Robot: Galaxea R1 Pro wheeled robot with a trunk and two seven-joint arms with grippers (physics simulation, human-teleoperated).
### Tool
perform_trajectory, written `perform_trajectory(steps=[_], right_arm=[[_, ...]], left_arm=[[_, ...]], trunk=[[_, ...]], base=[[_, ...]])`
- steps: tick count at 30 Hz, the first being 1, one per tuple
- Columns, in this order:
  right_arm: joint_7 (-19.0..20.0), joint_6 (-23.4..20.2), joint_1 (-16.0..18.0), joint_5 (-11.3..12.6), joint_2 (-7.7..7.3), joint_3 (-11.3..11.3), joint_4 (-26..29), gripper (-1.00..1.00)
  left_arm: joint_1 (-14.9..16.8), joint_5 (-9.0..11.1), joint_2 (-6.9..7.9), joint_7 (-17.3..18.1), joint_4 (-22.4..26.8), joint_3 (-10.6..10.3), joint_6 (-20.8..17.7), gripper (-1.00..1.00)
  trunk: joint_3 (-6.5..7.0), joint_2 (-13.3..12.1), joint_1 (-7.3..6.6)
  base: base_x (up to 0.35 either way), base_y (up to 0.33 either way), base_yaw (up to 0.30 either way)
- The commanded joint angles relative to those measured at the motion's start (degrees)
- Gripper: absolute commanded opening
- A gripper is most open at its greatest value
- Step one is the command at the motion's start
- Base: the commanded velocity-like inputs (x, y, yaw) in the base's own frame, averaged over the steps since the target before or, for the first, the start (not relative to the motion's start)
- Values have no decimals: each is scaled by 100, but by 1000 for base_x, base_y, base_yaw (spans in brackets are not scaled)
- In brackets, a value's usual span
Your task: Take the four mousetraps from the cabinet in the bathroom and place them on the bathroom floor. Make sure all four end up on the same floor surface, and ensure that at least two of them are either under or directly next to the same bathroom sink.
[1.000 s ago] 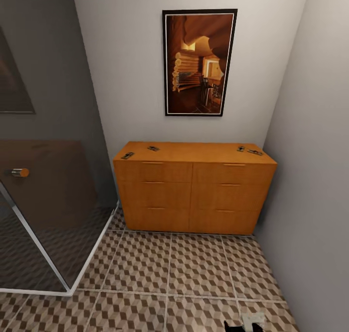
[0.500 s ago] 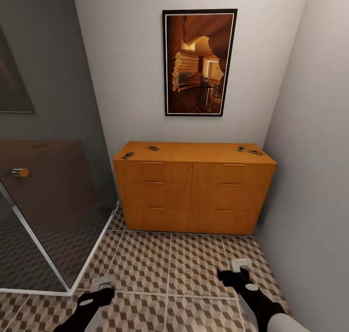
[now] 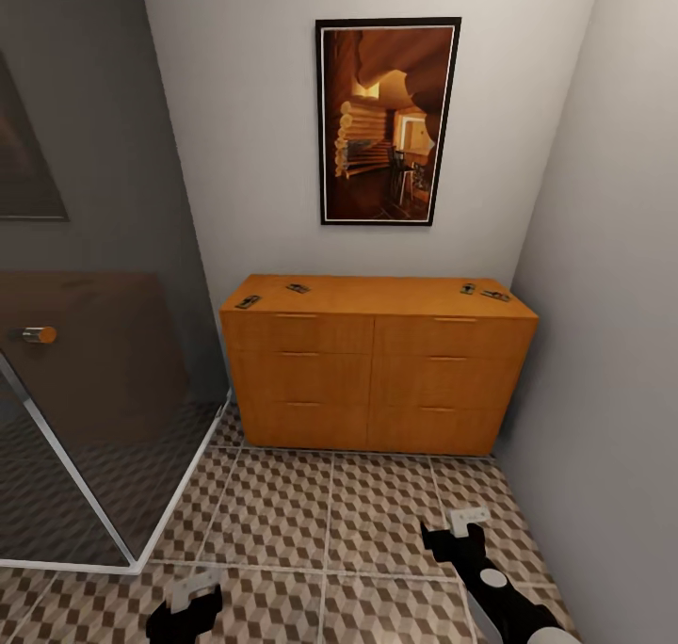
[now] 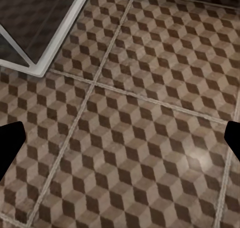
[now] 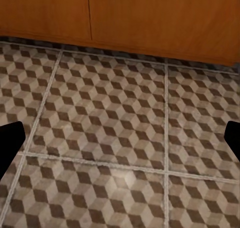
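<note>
Over the last second both my arms have come up into the head view, where at first only a scrap of the right one showed; since half a second ago the left has dropped lower and the right has eased slightly down too. The room has not shifted, so my base is standing still in front of the cabinet (image 3: 377, 362).

My left gripper (image 3: 193, 595) hangs low, well short of the cabinet, over the bathroom floor (image 3: 330, 512). My right gripper (image 3: 463, 529) is nearer the cabinet but also well apart from it. In each wrist view the two dark fingertips (image 4: 9, 143) sit at opposite edges with bare tiles between them, so I judge both pairs spread wide and holding nothing.

All four mousetraps lie on the cabinet's top: one (image 3: 248, 301) at its front left corner, one (image 3: 298, 288) just behind that, and two at the right end, (image 3: 468, 288) and (image 3: 495, 296), close together. They are so small here that I cannot tell whether that right pair touches.

So nothing is collected yet. I read this as readying the arms; I think I must roll closer before either reaches the top.
</note>
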State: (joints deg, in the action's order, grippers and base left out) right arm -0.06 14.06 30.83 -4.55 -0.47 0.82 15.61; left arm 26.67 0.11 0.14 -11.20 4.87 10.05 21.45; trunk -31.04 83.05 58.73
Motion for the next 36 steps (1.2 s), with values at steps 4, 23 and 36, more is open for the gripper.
perform_trajectory(steps=[4,23,36], right_arm=[[-3,32,-12,-86,1,6,-5,100],[-1,299,-50,-129,3,6,-25,100],[-3,346,-51,-125,3,3,-117,100]], left_arm=[[5,-1,-3,2,-58,15,77,100],[5,-3,-56,324,-248,14,132,100],[5,-3,-69,329,-274,14,132,100]], trunk=[[-5,3,0],[-5,3,0],[-5,3,0]], base=[[0,0,0],[0,0,0],[0,0,0]])
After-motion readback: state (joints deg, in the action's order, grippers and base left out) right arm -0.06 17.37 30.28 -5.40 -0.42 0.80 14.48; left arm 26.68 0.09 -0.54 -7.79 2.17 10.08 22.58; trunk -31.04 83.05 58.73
